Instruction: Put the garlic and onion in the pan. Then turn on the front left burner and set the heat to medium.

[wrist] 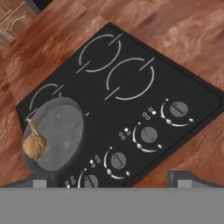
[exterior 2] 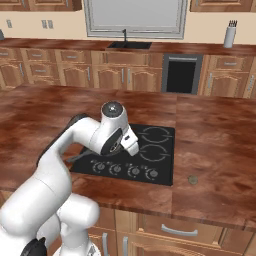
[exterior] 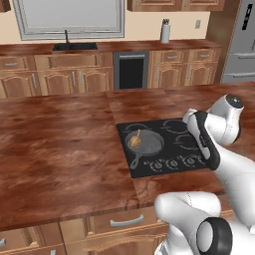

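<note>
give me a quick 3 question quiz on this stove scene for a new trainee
1. True or false: the small golden-brown onion lies inside the round dark grey cast-iron skillet.
2. Which burner does the skillet cover? A) front left B) back right C) front right
3. Fill in: the flat black glass cooktop has ____ round control knobs along its front edge.

Key: 1 true. 2 A, by the left base view, where the skillet sits at the cooktop's near left. 3 four, counting from the knob at one end.
</note>
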